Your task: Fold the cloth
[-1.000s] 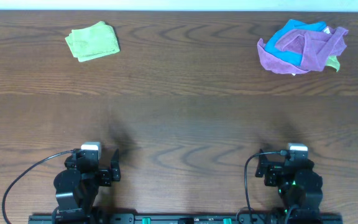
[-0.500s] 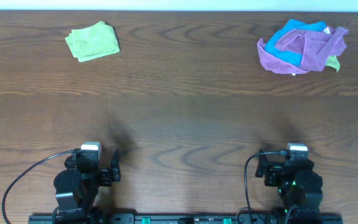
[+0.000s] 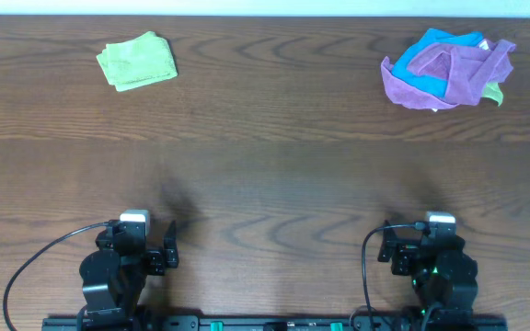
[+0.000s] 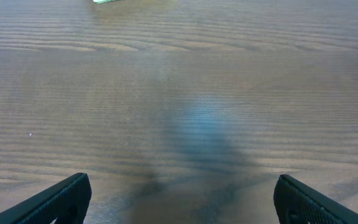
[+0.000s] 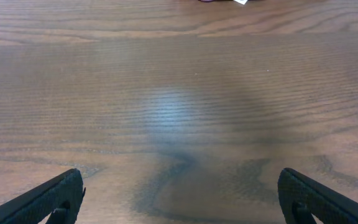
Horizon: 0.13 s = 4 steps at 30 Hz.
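A dark wood-grain table (image 3: 265,175) with soft light glare.

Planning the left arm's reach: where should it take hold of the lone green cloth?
Probably the cloth's near edge, pinched from above on the robot's side: it lies flat in loose layers, and that edge is free and faces the open left end effector.

The cloth (image 3: 137,62), lime-green, lies folded in a small, slightly skewed rectangle, far left.

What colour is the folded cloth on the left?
The cloth is plain lime green, clearest in the overhead view.
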Motion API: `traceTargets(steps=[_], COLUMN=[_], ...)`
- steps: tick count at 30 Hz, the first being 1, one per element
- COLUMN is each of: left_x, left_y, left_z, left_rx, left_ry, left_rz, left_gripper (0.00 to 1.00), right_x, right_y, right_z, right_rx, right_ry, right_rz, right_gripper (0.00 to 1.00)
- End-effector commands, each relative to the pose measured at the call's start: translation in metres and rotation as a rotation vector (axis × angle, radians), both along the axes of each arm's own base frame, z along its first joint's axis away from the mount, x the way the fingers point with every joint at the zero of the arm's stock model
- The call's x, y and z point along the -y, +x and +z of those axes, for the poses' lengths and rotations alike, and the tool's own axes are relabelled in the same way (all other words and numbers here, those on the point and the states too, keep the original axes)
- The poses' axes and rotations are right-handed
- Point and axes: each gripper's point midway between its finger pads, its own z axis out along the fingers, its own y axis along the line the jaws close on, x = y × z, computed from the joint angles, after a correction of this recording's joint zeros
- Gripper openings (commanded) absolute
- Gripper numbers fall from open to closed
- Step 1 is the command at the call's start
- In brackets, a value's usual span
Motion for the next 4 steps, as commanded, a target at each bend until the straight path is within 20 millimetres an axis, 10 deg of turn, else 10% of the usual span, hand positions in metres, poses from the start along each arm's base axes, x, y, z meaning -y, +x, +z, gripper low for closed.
traceTargets(steps=[1, 4], left_x=[0.0005, 0.0005], left_y=[0.0, 0.0], left_z=[-0.002, -0.002], left_rx=[0.002, 0.002], left_ry=[0.019, 0.019], left_rz=[-0.013, -0.013], left_gripper=[0.95, 0.95], right_x=[-0.0001, -0.0002], right_y=[-0.0009, -0.0009], right_z=[-0.0041, -0.0041], right_rx=[-0.007, -0.007], right_ry=[-0.004, -0.004], right_rz=[0.006, 0.007], right_gripper=[0.99, 0.99])
